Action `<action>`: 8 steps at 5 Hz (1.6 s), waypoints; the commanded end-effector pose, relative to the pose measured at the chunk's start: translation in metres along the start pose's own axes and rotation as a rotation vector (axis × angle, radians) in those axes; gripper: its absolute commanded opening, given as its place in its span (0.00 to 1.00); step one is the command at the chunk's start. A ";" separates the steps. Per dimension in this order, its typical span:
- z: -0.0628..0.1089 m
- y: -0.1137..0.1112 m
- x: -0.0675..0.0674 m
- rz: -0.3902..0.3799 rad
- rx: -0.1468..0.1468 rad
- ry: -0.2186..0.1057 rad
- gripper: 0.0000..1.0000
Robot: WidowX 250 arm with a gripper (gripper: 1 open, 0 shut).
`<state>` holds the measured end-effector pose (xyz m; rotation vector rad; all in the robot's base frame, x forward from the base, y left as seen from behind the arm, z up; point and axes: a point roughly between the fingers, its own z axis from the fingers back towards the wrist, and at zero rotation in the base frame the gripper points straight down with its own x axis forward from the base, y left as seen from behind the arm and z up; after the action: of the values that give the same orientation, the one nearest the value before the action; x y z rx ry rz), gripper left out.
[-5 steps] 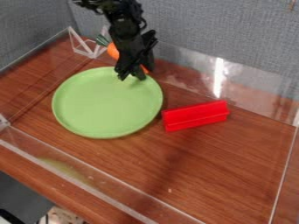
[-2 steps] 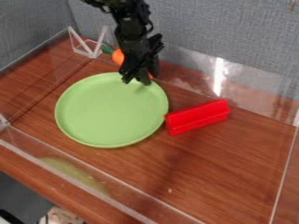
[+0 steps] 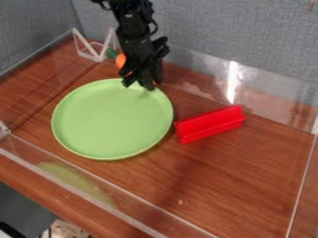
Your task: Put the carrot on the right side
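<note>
The carrot (image 3: 121,61) shows as a small orange patch with a bit of green at its top, just beyond the far rim of the green plate (image 3: 99,125). The dark gripper (image 3: 140,82) points steeply down right beside it, its fingertips at the plate's far edge. The gripper body hides most of the carrot. Whether the fingers enclose the carrot or only stand next to it is unclear from this angle.
A red rectangular block (image 3: 209,124) lies right of the plate on the wooden tabletop. Clear plastic walls (image 3: 230,79) ring the table, and a small clear stand (image 3: 89,45) sits at the back left. Bare wood lies at the right and front.
The gripper stays at about the same spot by the plate's far rim, with the carrot still at its left side. The plate appears shifted slightly toward the lower left.
</note>
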<state>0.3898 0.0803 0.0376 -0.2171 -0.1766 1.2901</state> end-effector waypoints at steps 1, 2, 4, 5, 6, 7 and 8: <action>0.026 -0.009 0.017 0.011 -0.009 -0.059 0.00; 0.029 -0.017 0.026 -0.015 0.025 -0.082 0.00; 0.083 -0.032 0.006 0.002 -0.053 -0.059 0.00; 0.105 -0.022 -0.024 -0.058 -0.076 -0.050 0.00; 0.113 -0.003 -0.067 -0.122 -0.078 -0.034 0.00; 0.114 0.021 -0.111 -0.197 -0.070 -0.008 0.00; 0.108 0.032 -0.148 -0.330 -0.058 0.030 0.00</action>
<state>0.2918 -0.0486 0.1168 -0.2153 -0.1620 0.9553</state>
